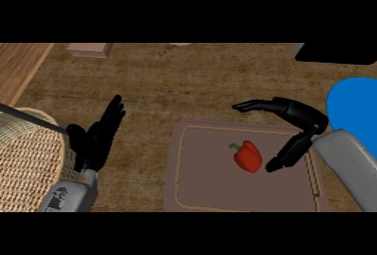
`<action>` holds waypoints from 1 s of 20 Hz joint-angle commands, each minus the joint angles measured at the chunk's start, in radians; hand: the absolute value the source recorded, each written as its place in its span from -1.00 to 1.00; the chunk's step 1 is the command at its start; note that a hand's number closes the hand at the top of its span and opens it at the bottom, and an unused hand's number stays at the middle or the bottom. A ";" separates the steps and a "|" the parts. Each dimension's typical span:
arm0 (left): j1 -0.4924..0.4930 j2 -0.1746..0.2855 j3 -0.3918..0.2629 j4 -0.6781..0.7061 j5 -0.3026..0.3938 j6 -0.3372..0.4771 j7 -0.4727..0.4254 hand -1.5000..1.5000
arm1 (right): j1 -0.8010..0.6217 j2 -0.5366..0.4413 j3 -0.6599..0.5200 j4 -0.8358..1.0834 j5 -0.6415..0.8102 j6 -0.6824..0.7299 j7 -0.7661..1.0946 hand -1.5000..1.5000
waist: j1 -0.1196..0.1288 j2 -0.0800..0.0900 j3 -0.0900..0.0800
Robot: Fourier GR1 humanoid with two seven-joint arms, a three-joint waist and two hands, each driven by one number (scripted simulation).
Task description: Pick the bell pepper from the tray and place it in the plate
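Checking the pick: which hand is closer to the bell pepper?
The right hand, open over the tray beside the bell pepper; the left hand rests outside it.

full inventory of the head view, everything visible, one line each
bell pepper: 1, red with green stem, lying on the tray
tray: 1, dull brown, lower centre of the counter
plate: 1, blue, right edge, partly cut off
wicker basket: 1, tan, left edge
block: 1, pinkish, top left, partly cut off
black object: 1, top right, cannot tell what it is
counter: 1, brown
left hand: 1, black, open, fingers up, resting beside the wicker basket
right hand: 1, black, open, over the tray's right side, thumb close to the bell pepper
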 commanded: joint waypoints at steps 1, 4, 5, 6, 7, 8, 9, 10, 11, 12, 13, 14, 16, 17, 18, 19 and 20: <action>-0.045 0.093 0.062 0.017 -0.016 -0.006 0.048 0.00 | -0.078 -0.066 0.061 0.090 0.133 0.104 -0.208 -1.00 | -0.016 0.000 -0.002; -0.013 0.118 0.076 -0.001 -0.002 -0.044 0.022 0.00 | -0.128 -0.072 0.104 0.140 0.196 0.055 -0.262 -1.00 | -0.017 -0.002 -0.003; -0.038 0.107 0.082 0.035 -0.007 -0.035 0.030 0.00 | -0.148 -0.056 0.119 0.162 0.213 0.036 -0.267 -1.00 | -0.031 -0.002 -0.004; -0.026 0.117 0.082 0.004 -0.003 -0.036 0.054 0.00 | -0.158 -0.070 0.136 0.175 0.222 0.048 -0.276 -1.00 | -0.027 -0.004 -0.003; -0.068 0.102 0.091 0.025 -0.010 -0.011 0.075 0.00 | -0.179 -0.085 0.139 0.140 0.220 0.053 -0.280 -1.00 | -0.046 -0.007 -0.004; -0.009 0.122 0.094 -0.013 0.005 -0.041 0.051 0.00 | -0.185 -0.087 0.153 0.188 0.236 0.045 -0.304 -1.00 | -0.031 -0.006 -0.004; -0.043 0.104 0.094 0.039 -0.010 -0.030 0.039 0.00 | -0.170 -0.090 0.183 0.186 0.265 0.022 -0.326 -1.00 | -0.046 -0.004 -0.004; 0.016 0.098 0.061 -0.046 -0.020 -0.020 0.060 0.00 | -0.190 -0.064 0.210 0.190 0.286 0.008 -0.287 -1.00 | -0.037 -0.010 -0.004; -0.026 0.098 0.092 0.034 -0.009 -0.036 0.030 0.00 | -0.207 -0.071 0.227 0.200 0.301 0.012 -0.290 -1.00 | -0.047 -0.006 -0.005; -0.026 0.135 0.102 -0.029 0.003 -0.051 0.080 0.00 | -0.237 -0.094 0.227 0.183 0.292 0.039 -0.257 -1.00 | -0.046 -0.012 -0.005; -0.004 0.104 0.086 0.001 -0.015 -0.043 0.027 0.00 | -0.244 -0.049 0.256 0.206 0.326 -0.005 -0.245 -1.00 | -0.046 -0.009 -0.005; -0.031 0.094 0.093 0.004 -0.018 -0.018 0.062 0.00 | -0.237 -0.062 0.283 0.174 0.340 0.008 -0.231 -1.00 | -0.058 -0.012 -0.005; 0.009 0.114 0.085 -0.052 -0.027 -0.021 0.079 0.00 | -0.234 -0.049 0.317 0.220 0.391 -0.055 -0.258 -1.00 | -0.048 -0.012 -0.005; 0.005 0.107 0.081 -0.060 -0.030 -0.014 0.089 0.00 | -0.264 -0.028 0.326 0.224 0.413 -0.082 -0.253 -1.00 | -0.046 -0.012 -0.005; -0.023 0.108 0.116 -0.014 -0.007 -0.028 0.075 0.00 | -0.278 -0.030 0.335 0.216 0.432 -0.089 -0.232 -1.00 | -0.058 -0.013 -0.005; -0.004 0.110 0.098 -0.042 -0.026 -0.017 0.098 0.00 | -0.260 -0.046 0.342 0.233 0.456 -0.125 -0.262 -1.00 | -0.059 -0.014 -0.005; 0.004 0.116 0.121 -0.025 -0.007 -0.040 0.067 0.00 | -0.235 -0.032 0.361 0.256 0.497 -0.197 -0.270 -1.00 | -0.060 -0.012 -0.005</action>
